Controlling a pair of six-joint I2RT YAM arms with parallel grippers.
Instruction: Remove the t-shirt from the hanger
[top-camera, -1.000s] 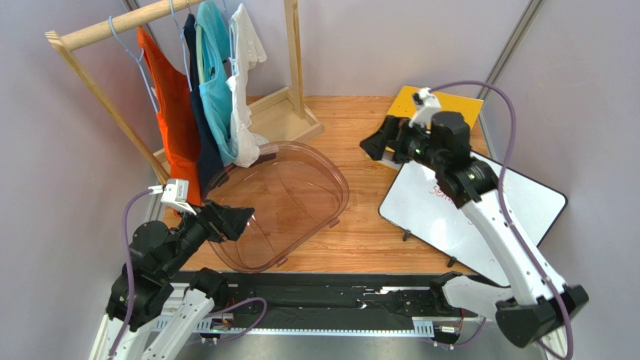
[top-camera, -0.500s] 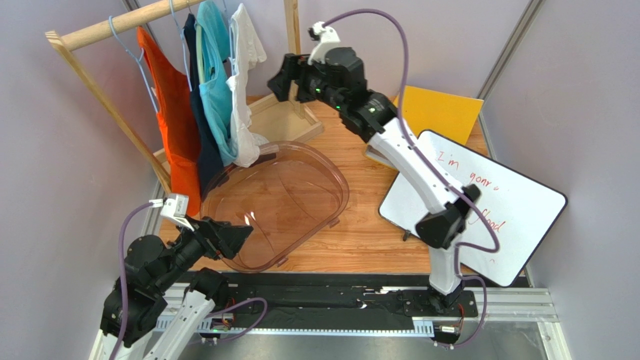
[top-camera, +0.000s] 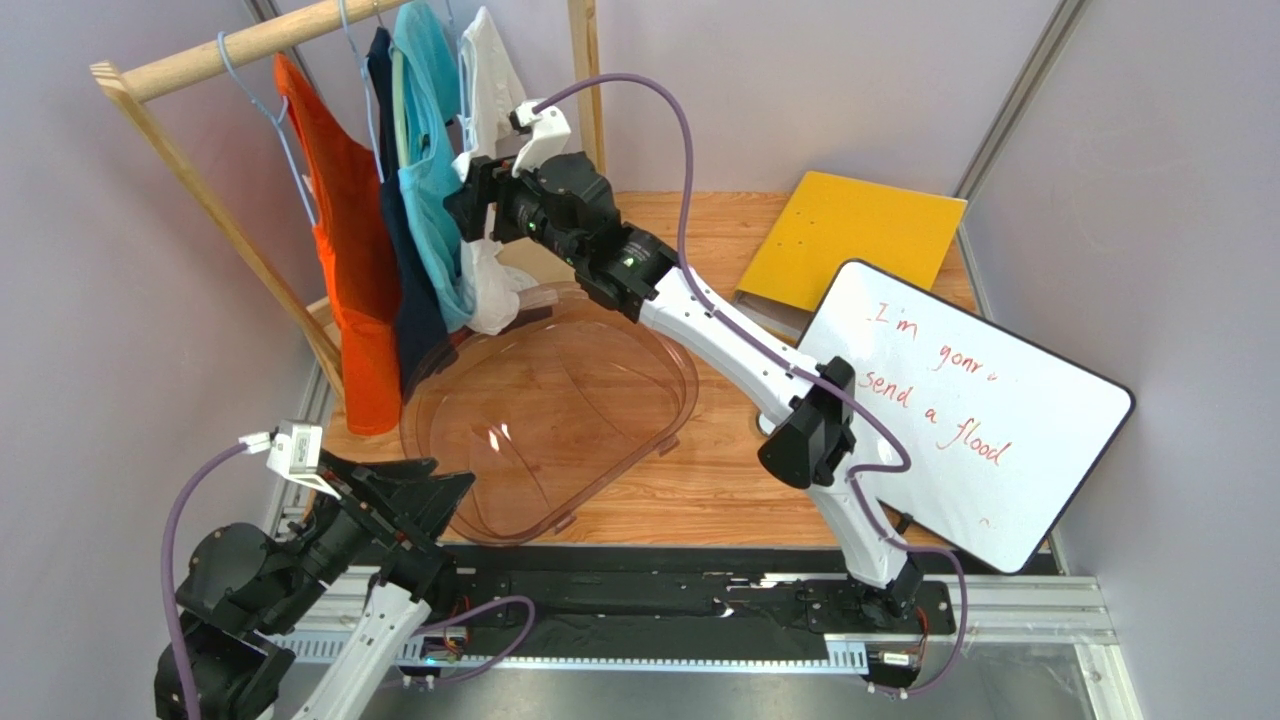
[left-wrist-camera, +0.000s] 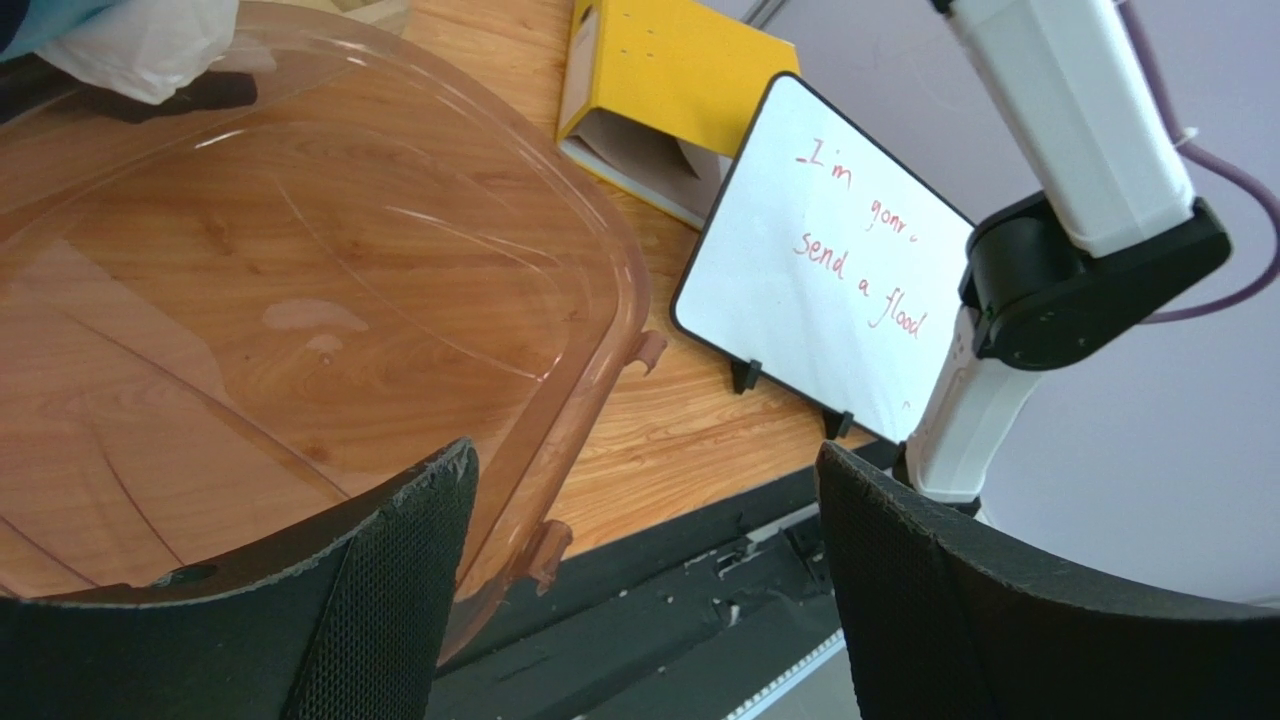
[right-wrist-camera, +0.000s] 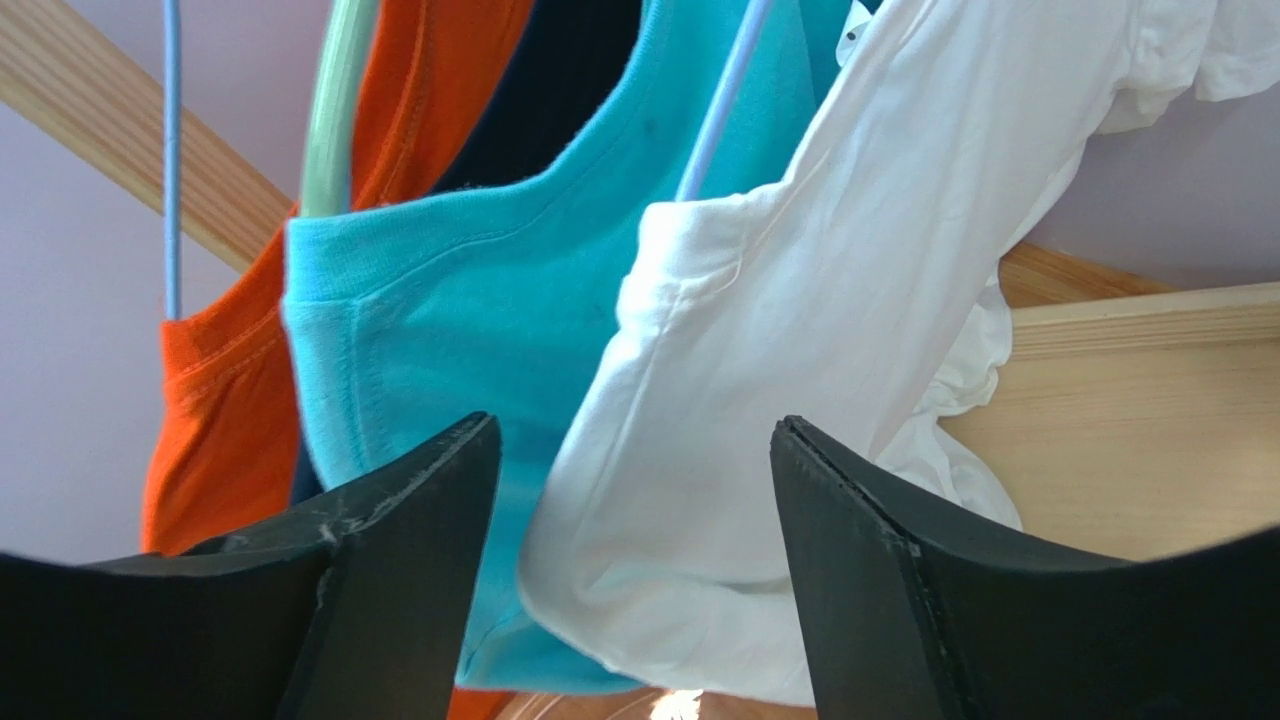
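Beside rack (top-camera: 196, 59), clear tub (top-camera: 559, 408); white t-shirt (top-camera: 493, 293) hem hanging at far rim.

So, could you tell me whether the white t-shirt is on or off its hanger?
On. The white t-shirt hangs from its hanger beside the teal shirt; the right fingers are open, gripping nothing.

Red handwriting on the whiteboard

The whiteboard (top-camera: 1037, 393) carries red marker script in slanting lines; the first reads "I'm gon", its last letters too loose to tell; below it stands "send a"; then "flood"; the left wrist view shows the same words, small and tilted.
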